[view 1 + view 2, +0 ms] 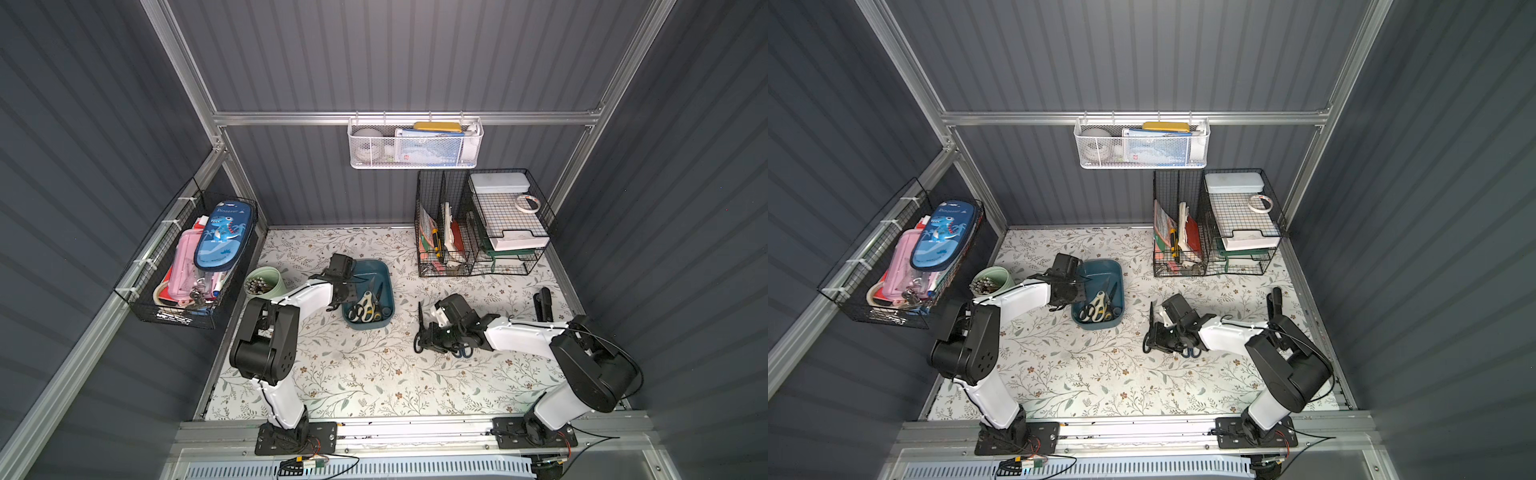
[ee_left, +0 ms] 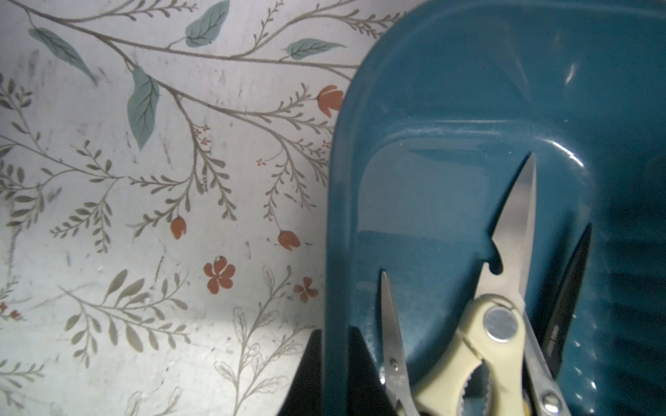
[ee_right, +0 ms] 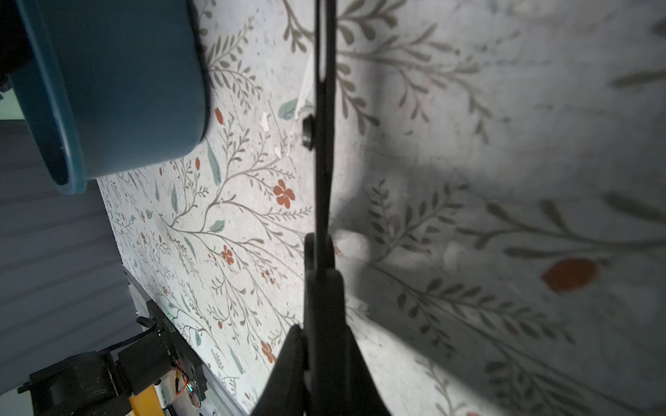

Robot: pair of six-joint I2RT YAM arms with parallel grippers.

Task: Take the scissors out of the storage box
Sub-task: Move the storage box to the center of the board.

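Presently, the counter [image 1: 374,374] carries the following, listed from its left edge to its right edge.

1. Left edge: a pale green cup [image 1: 266,282] stands upright, just beside the left arm.
2. Left of centre, about midway between the front and back edges: the storage box [image 1: 372,270] sits flat on the counter. The left pincer [image 2: 335,367] is closed on the box's left wall, with one finger outside [image 2: 310,360] and one inside. Several pairs of scissors lie in the front half of the box, blades pointing toward the back edge. The cream-handled pair [image 1: 365,305] lies on top. A pair with black handles [image 1: 354,312] lies touching it on the left. A dark blade and a trace of yellow show on its right.
3. Right of centre, well apart from the box: the right pincer [image 1: 429,336] is closed on a black pair of scissors [image 3: 323,180]. The pair is turned on edge, with its tip toward the back edge and its handles toward the front edge. Whether it touches the counter cannot be told.
4. Under the right pincer: dark blue scissor handles [image 1: 464,352] show on the counter.
5. Near the right edge: a long black item [image 1: 544,303] lies flat. It is too dark to identify.
6. Back right corner: a black wire rack [image 1: 478,224] holds paper goods.
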